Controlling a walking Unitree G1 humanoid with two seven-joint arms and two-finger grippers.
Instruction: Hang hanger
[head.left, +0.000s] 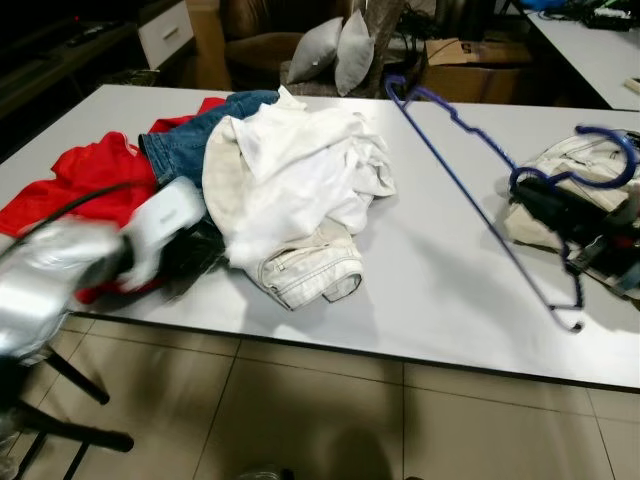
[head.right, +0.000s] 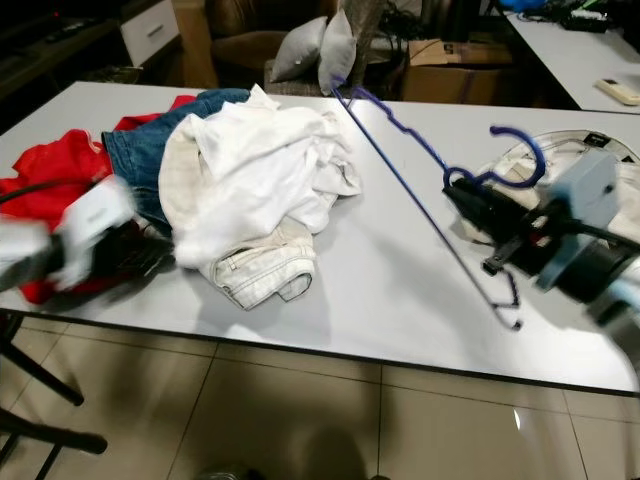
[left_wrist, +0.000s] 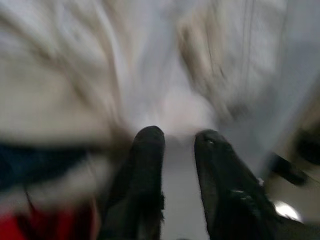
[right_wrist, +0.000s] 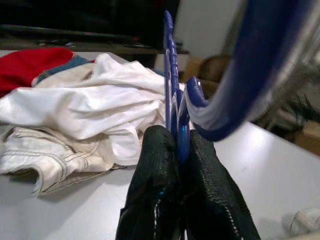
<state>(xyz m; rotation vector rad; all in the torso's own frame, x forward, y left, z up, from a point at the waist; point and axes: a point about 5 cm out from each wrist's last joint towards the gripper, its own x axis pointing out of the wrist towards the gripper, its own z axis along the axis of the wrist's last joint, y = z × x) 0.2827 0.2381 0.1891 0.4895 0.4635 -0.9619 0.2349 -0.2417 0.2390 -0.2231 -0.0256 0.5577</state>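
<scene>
We hold the blue hanger (head.right: 420, 190) in our right tool (right_wrist: 181, 150), whose two black fingers are pinched tight on the wire just below the hook. The hanger is lifted and tilted over the right half of the white table (head.left: 440, 280), its far shoulder reaching toward the back edge, its low corner near the front. Our left tool (left_wrist: 177, 145) is blurred beside the clothes pile, its fingers slightly parted with nothing between them.

To do this step well, we judge that we should keep the pinch firm near the hook so the frame does not swing, and carry it clear of the white shirt (head.left: 300, 170) and the pale jeans (head.left: 305, 270). No rail can be made out here, so we would have to find one first.

As for containers, we see none on the table; the clothes, with blue jeans (head.left: 190, 140) and a red garment (head.left: 90, 180), lie loose in a heap.
</scene>
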